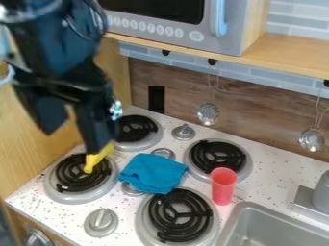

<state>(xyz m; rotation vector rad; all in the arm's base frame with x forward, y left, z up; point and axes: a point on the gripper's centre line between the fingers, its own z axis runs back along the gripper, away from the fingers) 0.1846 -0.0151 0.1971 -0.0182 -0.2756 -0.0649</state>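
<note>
On my far left, the wood panel [22,149] runs down beside the stove top [29,196], and I have the gripper [72,140] hanging in front of it, over the left side of the stove. Its jaws are released, standing well apart with nothing gripped in the gap. The yellow thing [95,160] is on the near-left burner [64,196], lying at a slant by the tip of the right-hand finger as I see it; I can't tell whether the two touch. A big knob [101,222] sits just right of that burner, toward me, and the far-left burner [133,129] is behind. Next comes the blue cloth [153,173], bunched mid-stove, with a smaller knob [132,189] at its near-left edge and another [164,153] just behind it. The near-right burner [181,215] lies in front of the cloth, and a knob [183,132] stands farther back. Above, the microwave [173,36] rests on the shelf [298,55]. Then I see a hanging ladle [208,114], the far-right burner [218,156] and the red cup [223,186], upright beside it. At the right are the sink [232,218], a second ladle [312,140] on the backsplash [263,126], and the grey tap [321,193].
</note>
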